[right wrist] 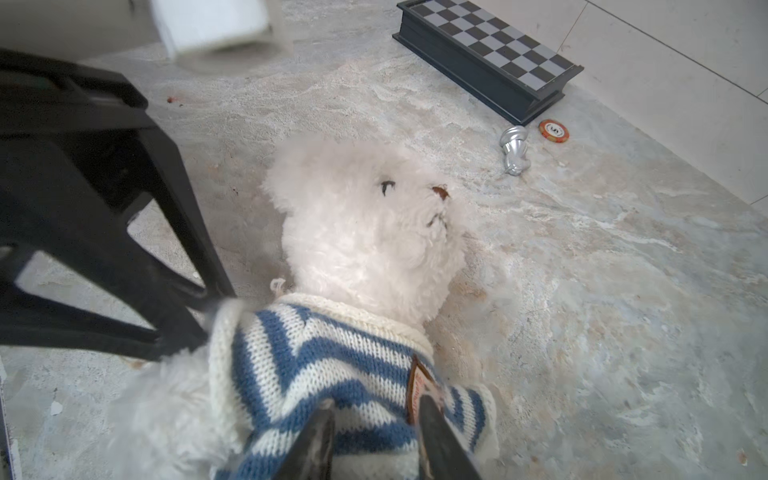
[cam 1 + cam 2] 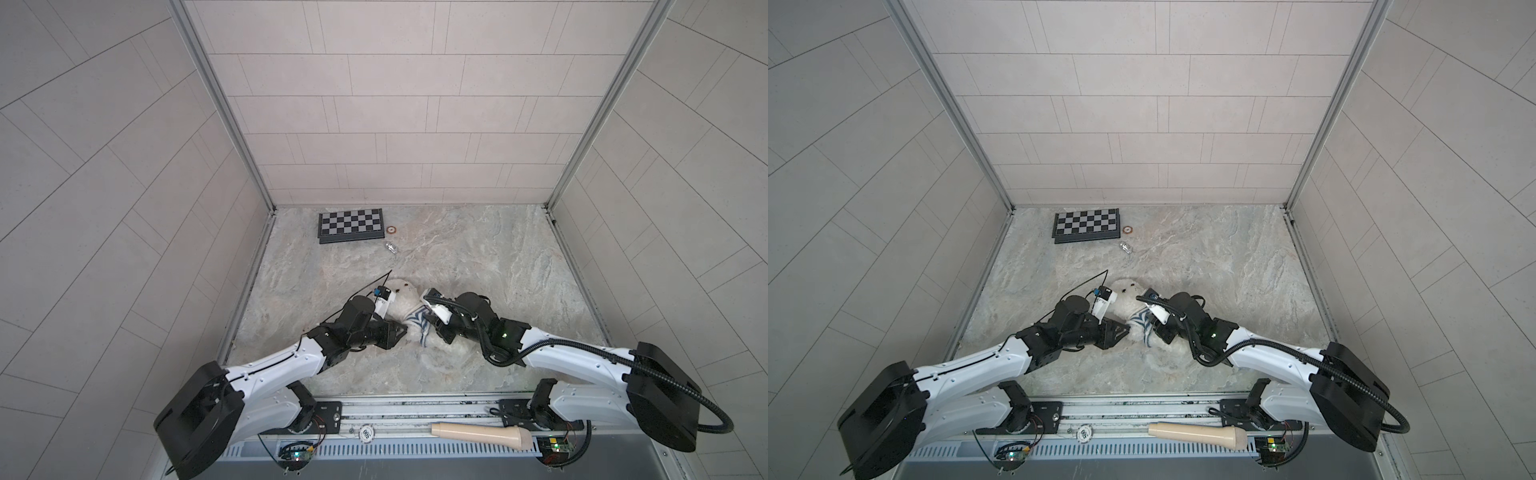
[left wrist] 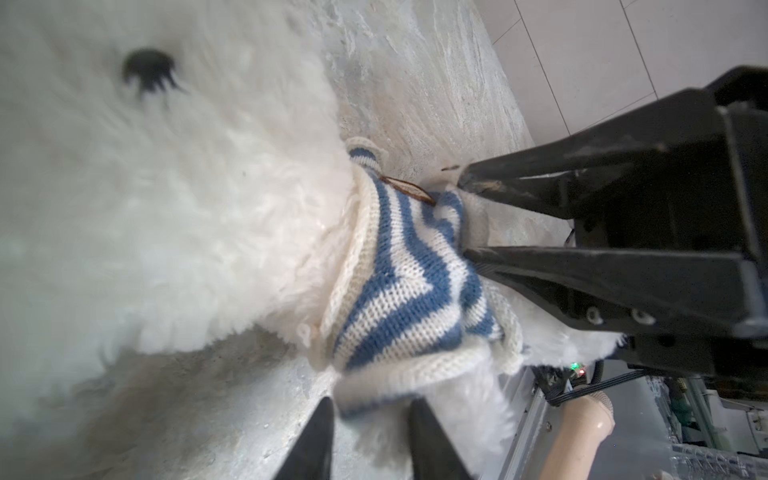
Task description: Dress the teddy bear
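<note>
The right hand (image 1: 376, 405) sat nearest its wrist camera, its two black fingers apart and straddling a fold of the blue-and-white striped sweater (image 1: 299, 365). Whether they truly pinched the knit or only bracketed it could not be told. The left hand (image 3: 372, 402) had its fingers apart too, with the sweater's hem just at their tips and nothing visibly caught between them. The teddy bear (image 1: 365, 232) lay on the tabletop (image 1: 582, 311) between the two hands, near the robot's side, its head toward the far end where the chessboard (image 1: 490, 45) stood. The sweater was around its neck and bunched on its chest. The main hazard, as I judged it, was a one-sided pull — with at most one hand holding, a tug would likely drag the bear across the tabletop instead of sliding the knit down its body. The loose stitches could also snag on a fingertip, or fur could be pinched with the fabric and stall the hem. A small brown label (image 1: 419, 386) sewn on the sweater carried lettering too blurred to read, and the orange chip (image 1: 554, 131) beside the chessboard showed what looked like a 5 — nothing else was legible.
</note>
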